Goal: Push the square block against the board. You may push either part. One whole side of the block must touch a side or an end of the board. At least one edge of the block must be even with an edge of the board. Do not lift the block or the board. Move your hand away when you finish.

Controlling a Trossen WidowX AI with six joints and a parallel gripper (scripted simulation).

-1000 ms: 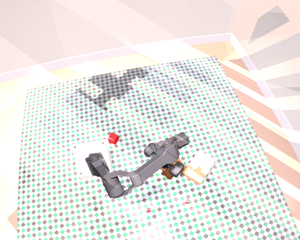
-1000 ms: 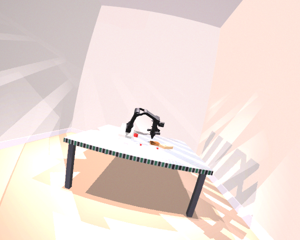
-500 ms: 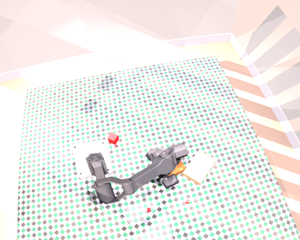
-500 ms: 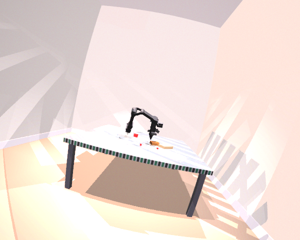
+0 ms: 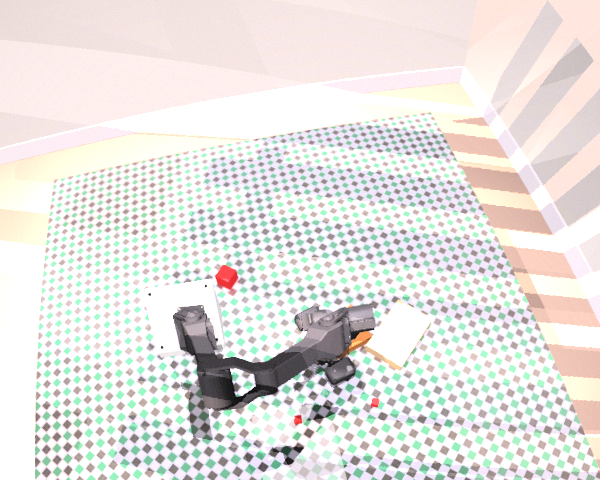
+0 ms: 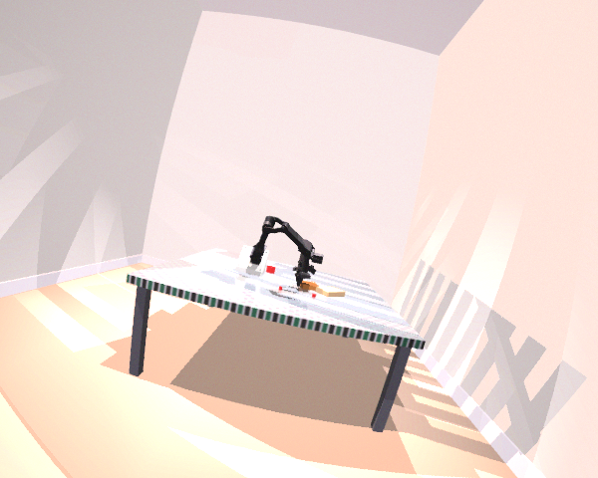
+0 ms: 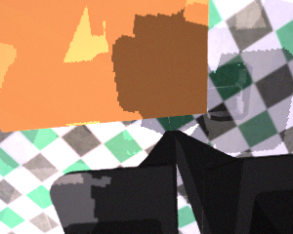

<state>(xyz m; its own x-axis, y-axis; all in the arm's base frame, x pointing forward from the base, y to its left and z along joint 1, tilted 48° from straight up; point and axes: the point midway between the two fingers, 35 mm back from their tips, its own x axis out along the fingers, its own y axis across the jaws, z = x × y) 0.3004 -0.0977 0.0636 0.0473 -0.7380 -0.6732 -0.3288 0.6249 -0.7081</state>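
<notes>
Top looks down; exterior, farther, shares table.

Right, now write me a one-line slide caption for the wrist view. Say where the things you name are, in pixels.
The gripper point(image 7: 172, 136), shut with nothing between its fingers, points toward the near edge of an orange block point(image 7: 63, 93) on a checkered surface point(image 7: 119, 146).

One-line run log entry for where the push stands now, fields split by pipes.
claw: shut, empty | orange block: beside tan board, flush contact unclear | claw withdrawal: pending
</notes>
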